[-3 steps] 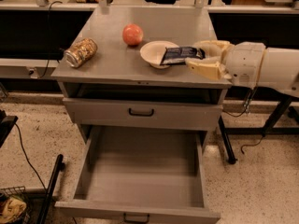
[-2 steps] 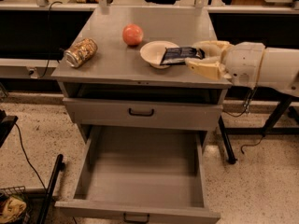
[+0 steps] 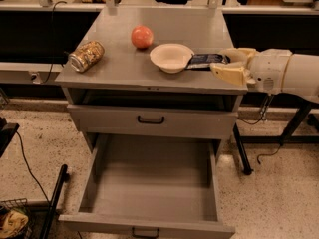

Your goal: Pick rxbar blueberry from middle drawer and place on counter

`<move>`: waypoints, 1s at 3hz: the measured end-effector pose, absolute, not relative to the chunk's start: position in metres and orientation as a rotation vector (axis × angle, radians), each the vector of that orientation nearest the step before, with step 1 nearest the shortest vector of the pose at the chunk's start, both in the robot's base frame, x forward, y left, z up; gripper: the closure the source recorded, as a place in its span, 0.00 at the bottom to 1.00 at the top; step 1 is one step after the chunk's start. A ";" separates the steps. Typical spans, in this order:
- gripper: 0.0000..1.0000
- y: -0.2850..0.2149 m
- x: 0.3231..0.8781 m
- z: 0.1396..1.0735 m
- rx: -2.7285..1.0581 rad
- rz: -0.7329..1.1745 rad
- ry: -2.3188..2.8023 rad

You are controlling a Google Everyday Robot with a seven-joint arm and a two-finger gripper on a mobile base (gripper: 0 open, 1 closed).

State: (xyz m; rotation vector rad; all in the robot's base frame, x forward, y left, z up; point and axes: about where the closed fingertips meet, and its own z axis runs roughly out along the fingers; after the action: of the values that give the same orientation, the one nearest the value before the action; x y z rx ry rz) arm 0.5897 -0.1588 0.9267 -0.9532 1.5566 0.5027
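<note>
The rxbar blueberry is out of the open middle drawer and on the tabletop at right beside the bowl, its right end at the tool, though I cannot tell whether it is gripped or released, so the task looks nearly done.

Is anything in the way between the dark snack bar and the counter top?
Nothing visible. The dark-wrapped snack bar is at the gripper, over the grey metal counter at its right side, beside the white bowl.
</note>
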 end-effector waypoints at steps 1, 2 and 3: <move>1.00 -0.169 0.599 0.920 -0.924 0.470 1.612; 1.00 -0.176 0.611 0.905 -0.893 0.476 1.666; 1.00 -0.180 0.618 0.897 -0.874 0.477 1.686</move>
State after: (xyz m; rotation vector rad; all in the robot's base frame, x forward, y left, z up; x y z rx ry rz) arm 0.6184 -0.1804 0.8965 -0.8737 1.6862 0.4770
